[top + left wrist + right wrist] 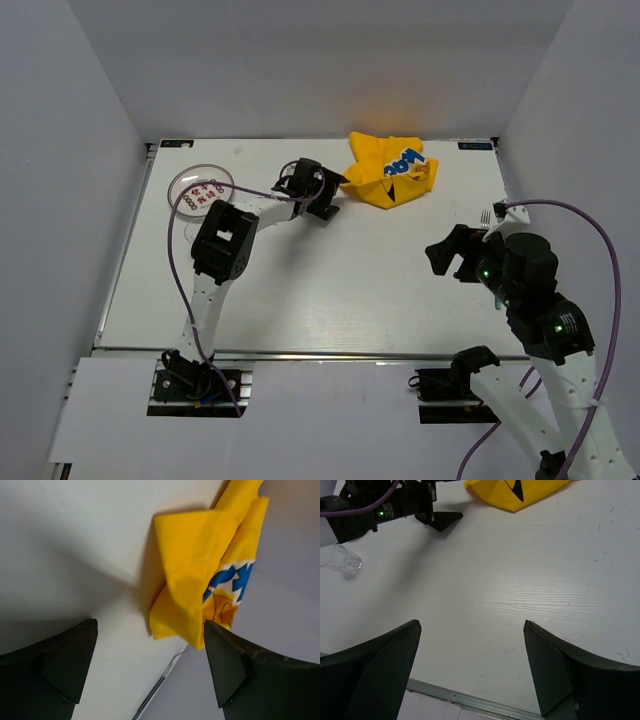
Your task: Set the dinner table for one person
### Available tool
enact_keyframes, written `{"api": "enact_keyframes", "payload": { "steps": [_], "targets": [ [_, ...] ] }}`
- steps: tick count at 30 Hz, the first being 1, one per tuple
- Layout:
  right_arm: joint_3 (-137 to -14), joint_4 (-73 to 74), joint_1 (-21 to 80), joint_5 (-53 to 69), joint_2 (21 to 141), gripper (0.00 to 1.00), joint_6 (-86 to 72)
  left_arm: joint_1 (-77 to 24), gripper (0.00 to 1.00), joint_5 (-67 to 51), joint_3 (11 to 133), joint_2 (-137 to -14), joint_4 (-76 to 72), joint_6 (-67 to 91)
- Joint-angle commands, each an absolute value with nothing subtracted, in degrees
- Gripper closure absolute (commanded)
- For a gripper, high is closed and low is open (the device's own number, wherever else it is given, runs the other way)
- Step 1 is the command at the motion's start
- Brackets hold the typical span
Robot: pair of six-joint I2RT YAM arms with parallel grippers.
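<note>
Plain grey walls box in the whole setup, and the dinner table (330,290) fills pretty much the entire floor of it: a big white top with metal rails along the edges, both arms bolted at the near side.

The left arm is stretched way out toward the far edge. The left gripper (150,625) has its fingers spread wide with nothing between them, moving just beside a crumpled yellow cloth (390,170) with blue-and-white lettering. From the wrist camera the cloth's near corner sits right about in line with the gap, but I can't tell if anything's actually touching it.

The right gripper (470,625) is also spread apart and holding nothing, hovering over bare tabletop on the right side, well apart from the cloth.

Other stuff lying around:
- a clear plate with little red marks (200,187) in the far left corner
- a clear drinking glass (345,562) just on the near side of the plate, half hidden by the left arm from above
- a fork (487,215) on the right, just behind the right arm's wrist
</note>
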State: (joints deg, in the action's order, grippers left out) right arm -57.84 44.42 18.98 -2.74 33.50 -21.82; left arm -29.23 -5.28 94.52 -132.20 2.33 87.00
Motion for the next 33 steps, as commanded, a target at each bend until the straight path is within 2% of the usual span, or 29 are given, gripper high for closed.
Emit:
{"api": "enact_keyframes", "payload": {
  "steps": [1,5,8,9,11,12,15,17,21,24,27,29,31,33],
  "targets": [
    [-56.35,39.12,19.07,-0.62,33.92,0.11,-20.57,-30.58,0.04,3.77,99.13,-134.91,3.78,91.05],
    [-54.15,36.57,19.07,3.95,33.92,0.11,-20.57,-31.11,0.08,7.29,107.38,-140.17,6.75,92.98],
    [-53.00,35.86,18.98,4.75,34.01,0.11,-20.74,-31.11,0.22,7.82,115.47,-145.45,9.92,93.95],
    [-52.82,35.77,18.90,4.75,34.10,0.11,-20.74,-31.11,0.35,8.00,117.05,-146.42,11.06,94.22],
    [-52.47,35.77,18.99,4.39,34.10,0.11,-20.57,-31.11,0.52,9.66,117.78,-146.69,11.17,94.39],
    [-52.38,35.68,18.98,4.57,34.01,0.11,-20.65,-31.11,0.70,10.19,117.08,-145.73,11.08,94.31],
    [-50.81,34.90,18.90,4.66,34.01,0.11,-20.92,-31.11,0.92,12.03,114.71,-142.66,10.64,91.60],
    [-49.32,34.02,18.90,3.96,34.10,0.11,-21.44,-31.11,0.98,13.70,110.49,-137.31,9.06,86.59],
    [-45.80,30.95,18.98,1.59,34.98,0.11,-22.94,-31.11,0.99,13.55,107.49,-128.33,8.26,73.33],
    [-46.23,30.07,18.90,0.26,39.71,0.11,-27.23,-31.11,1.00,17.99,107.06,-121.49,18.16,63.31],
    [-44.13,22.98,18.90,2.28,44.11,0.11,-29.18,-31.11,1.00,16.71,92.77,-111.29,14.88,60.13],
    [-44.82,19.17,18.81,0.28,49.56,0.11,-29.44,-30.06,1.00,13.80,79.07,-103.22,13.44,56.36],
    [-45.44,13.82,18.89,-1.76,54.37,0.11,-28.57,-30.06,1.00,15.73,76.47,-101.26,16.16,53.63],
    [-48.58,9.69,18.55,1.12,58.77,0.11,-25.15,-29.45,1.00,15.21,75.59,-100.64,20.64,50.11]
  ]
}}
